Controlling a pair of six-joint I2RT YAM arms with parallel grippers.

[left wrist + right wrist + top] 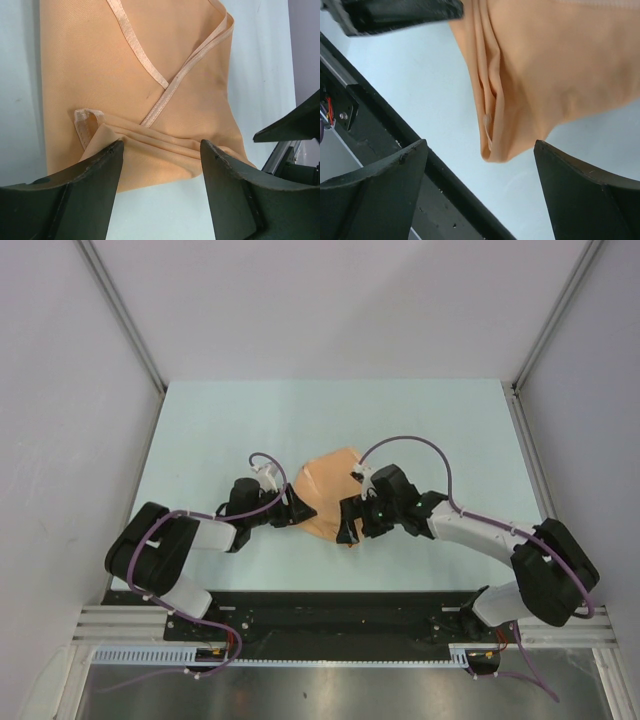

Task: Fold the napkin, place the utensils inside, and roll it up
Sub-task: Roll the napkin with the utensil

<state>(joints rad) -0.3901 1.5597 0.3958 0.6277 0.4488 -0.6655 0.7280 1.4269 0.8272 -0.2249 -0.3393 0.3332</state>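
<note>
Low over the napkin point(325, 488), right pincer point(348, 522) agape

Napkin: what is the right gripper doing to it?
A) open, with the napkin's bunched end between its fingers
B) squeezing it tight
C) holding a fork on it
A: the right gripper has its fingers wide apart, and the napkin has its bunched end lying between them, ungripped.

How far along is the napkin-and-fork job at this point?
Done: the napkin lies folded over itself, with its hems crossing. In hand: nothing is gripped; the left gripper and right gripper stand open on either side of it. Left: no fork shows in any view, so whether it is placed cannot be told, and the cloth is not rolled up.
</note>
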